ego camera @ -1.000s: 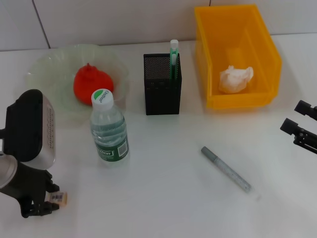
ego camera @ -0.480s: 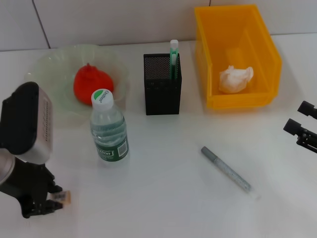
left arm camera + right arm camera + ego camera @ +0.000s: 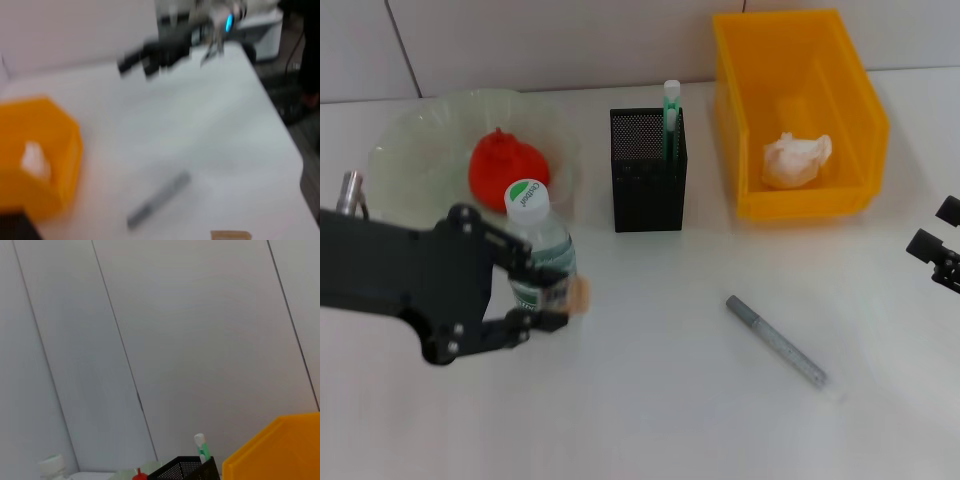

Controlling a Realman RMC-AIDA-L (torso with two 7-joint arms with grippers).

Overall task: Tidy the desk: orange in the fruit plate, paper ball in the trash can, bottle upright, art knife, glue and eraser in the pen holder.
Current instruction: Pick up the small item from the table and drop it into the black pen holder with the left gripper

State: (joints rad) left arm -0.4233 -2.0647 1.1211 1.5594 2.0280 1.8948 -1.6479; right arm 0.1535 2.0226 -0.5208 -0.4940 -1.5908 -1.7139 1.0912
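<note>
My left gripper (image 3: 563, 296) is shut on the tan eraser (image 3: 577, 293) and holds it above the table, just in front of the upright bottle (image 3: 530, 225). The eraser also shows in the left wrist view (image 3: 230, 235). The orange (image 3: 503, 168) lies in the fruit plate (image 3: 415, 140). The paper ball (image 3: 797, 160) lies in the yellow trash can (image 3: 840, 80). The black pen holder (image 3: 648, 185) holds a green-white glue stick (image 3: 671, 112). The grey art knife (image 3: 782, 342) lies on the table. My right gripper (image 3: 942, 240) is open and empty at the right edge.
The white table (image 3: 670, 420) ends at a tiled wall behind. The left wrist view shows the trash can (image 3: 45, 145), the art knife (image 3: 157, 200) and the far right gripper (image 3: 150, 55). The right wrist view shows the pen holder (image 3: 182, 469) and the trash can (image 3: 280, 450).
My left arm has swung up from the table's front left corner and carried the eraser right and away, to in front of the bottle. The right gripper has drifted slightly right.
</note>
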